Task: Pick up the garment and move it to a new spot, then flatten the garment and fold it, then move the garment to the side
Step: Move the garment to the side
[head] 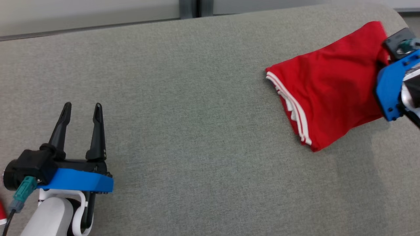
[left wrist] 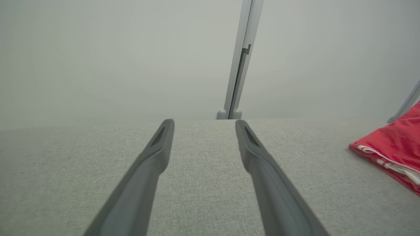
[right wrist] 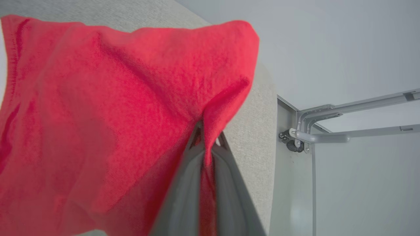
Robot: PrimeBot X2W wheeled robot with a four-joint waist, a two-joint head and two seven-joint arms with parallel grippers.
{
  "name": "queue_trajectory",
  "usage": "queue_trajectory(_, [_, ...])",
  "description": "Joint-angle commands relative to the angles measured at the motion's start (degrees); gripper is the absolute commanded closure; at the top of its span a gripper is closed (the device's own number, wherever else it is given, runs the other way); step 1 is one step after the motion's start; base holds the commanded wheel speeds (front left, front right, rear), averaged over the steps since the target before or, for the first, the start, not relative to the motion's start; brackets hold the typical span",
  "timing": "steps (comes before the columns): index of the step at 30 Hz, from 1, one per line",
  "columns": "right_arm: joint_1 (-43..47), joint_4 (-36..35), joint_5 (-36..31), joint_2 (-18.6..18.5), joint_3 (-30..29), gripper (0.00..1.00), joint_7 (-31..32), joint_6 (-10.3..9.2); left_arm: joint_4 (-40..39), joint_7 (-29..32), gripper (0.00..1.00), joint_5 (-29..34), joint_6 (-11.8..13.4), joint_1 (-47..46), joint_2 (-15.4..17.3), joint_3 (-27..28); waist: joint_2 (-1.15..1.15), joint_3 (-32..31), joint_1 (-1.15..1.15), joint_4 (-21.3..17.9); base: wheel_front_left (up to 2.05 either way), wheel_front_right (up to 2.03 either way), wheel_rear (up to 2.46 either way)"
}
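Observation:
The garment [head: 328,85] is red with white stripes along one edge and is folded up, its right end lifted, at the far right of the grey fabric surface [head: 197,114]. Its striped edge also shows in the left wrist view, where the garment [left wrist: 397,144] sits at the right. My right gripper [right wrist: 206,139] is shut on a pinched fold of the garment [right wrist: 115,114] near its right corner; red cloth runs down between the two fingers. In the head view the right gripper's blue mount [head: 393,85] sits at the garment's right edge, fingertips hidden by cloth. My left gripper [head: 82,109] stands open at the lower left, nothing between its fingers [left wrist: 157,144].
A pale wall with a vertical grey post [left wrist: 241,59] runs behind the surface. Grey metal frame bars [right wrist: 344,131] stand beyond the surface's rounded right end. A small red thing [head: 2,213] shows at the lower left edge. A broad stretch of fabric separates my two grippers.

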Motion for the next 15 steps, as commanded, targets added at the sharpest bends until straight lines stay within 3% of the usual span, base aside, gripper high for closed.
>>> queue_trajectory(1, [-1.20, 0.27, -0.37, -1.07, -1.43, 1.00, -1.50, -0.02, -0.45, 0.25, 0.00, 0.48, -0.03, -1.45, 0.80, 0.41, 0.00, 3.79, -0.01, -3.16, 0.00, 0.00, 0.00])
queue_trajectory(8, [-1.61, 2.68, -3.33, -4.06, -7.64, 1.00, -7.26, -0.02, -2.30, 1.51, 0.00, 1.20, -0.26, -3.56, 2.98, 0.67, 0.00, 7.90, -0.01, -4.61, 0.00, 0.00, 0.00])
queue_trajectory(15, [-3.19, 4.50, -9.46, -4.14, -11.52, 1.00, -14.51, -0.02, -4.23, 2.66, 0.00, 1.41, -0.16, -5.14, 4.37, 0.85, 0.00, 10.52, -0.01, -4.34, 0.00, 0.00, 0.00])
